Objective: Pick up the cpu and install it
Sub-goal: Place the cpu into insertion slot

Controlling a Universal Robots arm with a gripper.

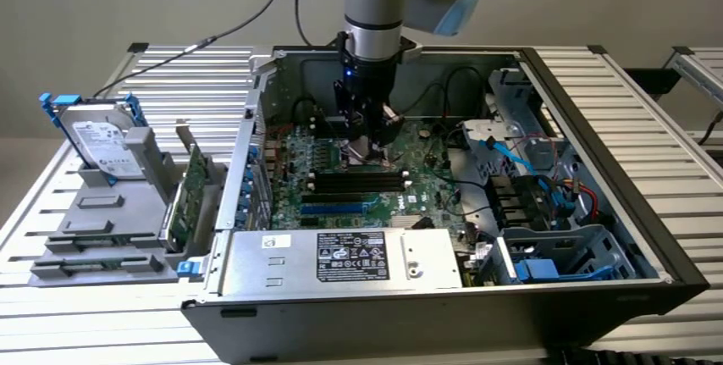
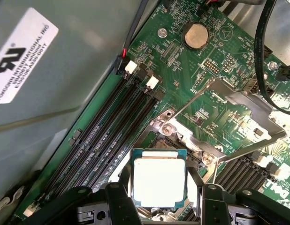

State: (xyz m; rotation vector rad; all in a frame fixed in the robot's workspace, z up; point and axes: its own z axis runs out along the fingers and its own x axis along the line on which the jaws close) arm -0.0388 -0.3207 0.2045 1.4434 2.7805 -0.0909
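The cpu [image 2: 159, 180], a small square chip with a pale metal top and a green rim, sits between my gripper's [image 2: 160, 199] two black fingers [image 2: 118, 199], which press on its opposite edges. It hangs just over the open socket [image 2: 175, 136] on the green motherboard [image 2: 182, 61], whose metal load frame [image 2: 239, 105] is swung up. In the exterior view the gripper [image 1: 365, 146] is down inside the open computer case [image 1: 587, 170], low over the board's middle.
Black memory slots [image 2: 107, 140] run beside the socket, and a coin battery [image 2: 195, 36] lies further off. Black cables [image 2: 262, 51] hang near the load frame. The power supply [image 1: 339, 259] fills the case's front. A hard drive [image 1: 102, 141] and a green card [image 1: 184, 200] stand outside at the exterior view's left.
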